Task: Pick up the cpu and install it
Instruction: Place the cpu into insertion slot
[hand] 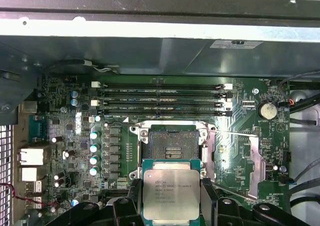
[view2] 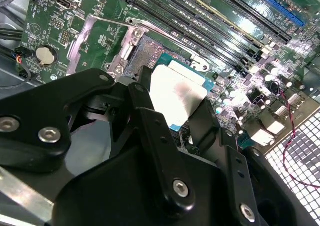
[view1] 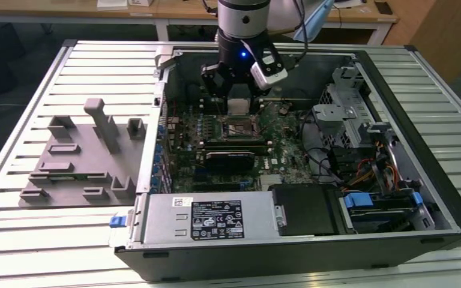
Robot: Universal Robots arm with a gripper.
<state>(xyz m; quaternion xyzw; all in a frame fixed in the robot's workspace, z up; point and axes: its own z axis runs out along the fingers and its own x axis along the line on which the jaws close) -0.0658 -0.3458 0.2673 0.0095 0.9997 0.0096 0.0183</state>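
My gripper [view1: 239, 101] is inside the open computer case [view1: 422, 144], shut on the cpu [view1: 239, 107]. In both wrist views the cpu [hand: 171, 188] [view2: 176, 97] is a silver-topped square chip with a teal-green rim, clamped by its two edges between the black fingers [hand: 210, 198]. It hangs above the motherboard, just beside the open black socket [hand: 173, 144] [view2: 146, 53], apart from it. The socket's metal bracket [hand: 252, 161] is swung open to one side. In the exterior view the socket [view1: 239, 128] lies just below the held chip.
Memory slots [hand: 162, 98] run along the socket's far side. A black card [view1: 230, 159], cables and a drive cage [view1: 338, 114] crowd the case toward the exterior view's right. The power supply [view1: 214, 219] is at the front. A grey fixture [view1: 78, 156] stands on the slatted table.
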